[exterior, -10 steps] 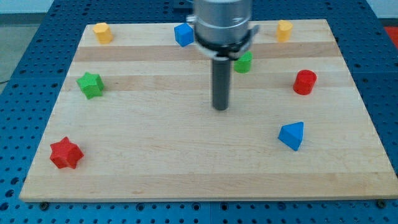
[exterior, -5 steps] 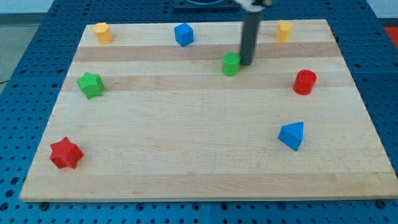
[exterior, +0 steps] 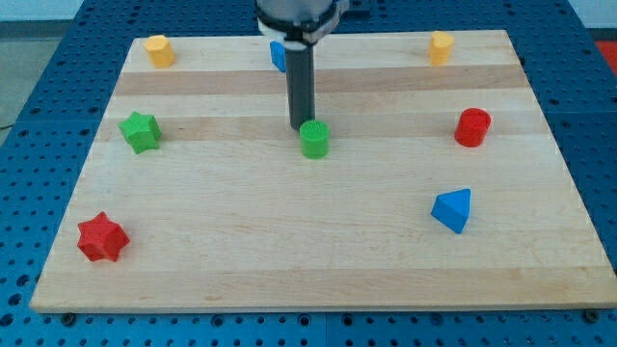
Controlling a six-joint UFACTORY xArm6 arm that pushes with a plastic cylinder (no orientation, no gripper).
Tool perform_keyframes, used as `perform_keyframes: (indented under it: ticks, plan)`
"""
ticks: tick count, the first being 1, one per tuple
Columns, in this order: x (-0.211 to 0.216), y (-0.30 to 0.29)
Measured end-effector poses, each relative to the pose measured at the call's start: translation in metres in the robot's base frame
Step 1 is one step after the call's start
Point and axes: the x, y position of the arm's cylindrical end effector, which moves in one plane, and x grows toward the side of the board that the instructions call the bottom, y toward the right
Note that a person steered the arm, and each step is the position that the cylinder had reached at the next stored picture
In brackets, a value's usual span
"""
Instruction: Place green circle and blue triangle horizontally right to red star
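The green circle (exterior: 314, 139) is a short green cylinder near the board's middle, a bit toward the view's top. My tip (exterior: 300, 128) stands just up and left of it, touching or nearly touching. The blue triangle (exterior: 452, 210) lies at the lower right. The red star (exterior: 101, 237) lies at the lower left corner of the wooden board (exterior: 289, 251).
A green star (exterior: 141, 131) lies at the left. A red cylinder (exterior: 472, 127) lies at the right. Yellow blocks sit at the top left (exterior: 158, 49) and top right (exterior: 441, 46). A blue cube (exterior: 278, 54) at the top is partly hidden behind the rod.
The tip swung from the board's middle to the green circle's right, then to its upper left. The green circle slid down and left toward the board's middle.
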Motion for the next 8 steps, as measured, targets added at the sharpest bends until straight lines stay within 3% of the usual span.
perform_keyframes:
  ticks: [2, 4, 5, 6, 7, 8]
  plan:
    - [-0.019, -0.002]
    - [0.091, 0.0]
    - [0.08, 0.0]
    - [0.038, 0.002]
    - [0.035, 0.034]
    - [0.068, 0.036]
